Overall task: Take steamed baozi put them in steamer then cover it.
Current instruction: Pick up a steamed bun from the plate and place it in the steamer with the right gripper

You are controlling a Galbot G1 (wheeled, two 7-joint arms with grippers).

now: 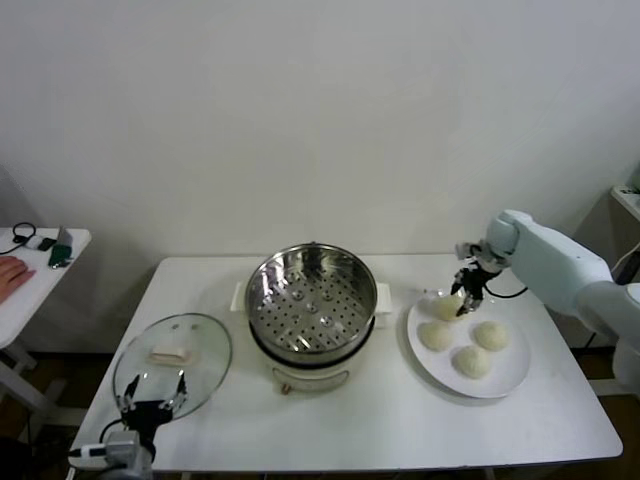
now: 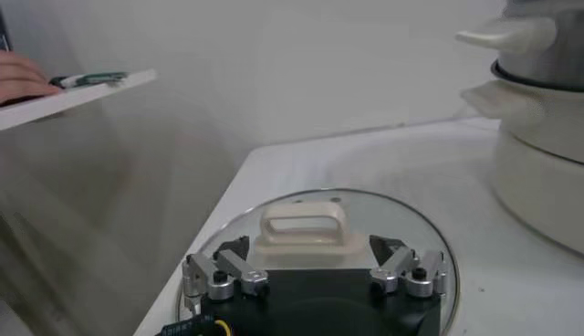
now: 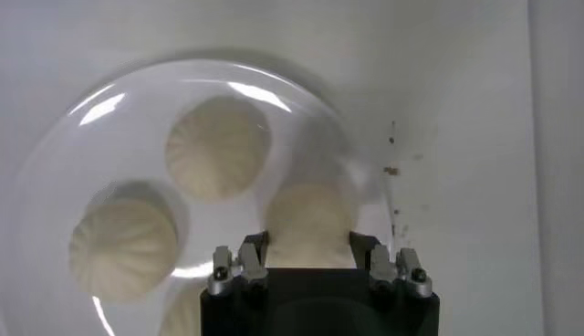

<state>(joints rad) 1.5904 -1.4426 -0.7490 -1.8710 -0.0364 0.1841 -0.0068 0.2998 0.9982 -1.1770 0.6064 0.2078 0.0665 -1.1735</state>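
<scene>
Several cream-white baozi lie on a white plate (image 1: pixel 510 375) at the table's right. My right gripper (image 1: pixel 465 297) reaches down over the plate's far edge, its fingers pressed against both sides of one baozi (image 3: pixel 308 224). Three more baozi (image 3: pixel 217 148) (image 3: pixel 123 248) lie free beside it. The steel steamer (image 1: pixel 311 300) stands uncovered mid-table, its perforated tray bare. The glass cover (image 1: pixel 172 362) lies flat at the front left. My left gripper (image 2: pixel 310 248) hovers open just short of the cover's cream handle (image 2: pixel 303 224), touching nothing.
A white side table (image 1: pixel 30 260) stands far left with a person's hand and small items on it. The steamer's side handle (image 2: pixel 506 35) juts toward the cover. Dark specks (image 3: pixel 392 169) mark the tabletop beside the plate.
</scene>
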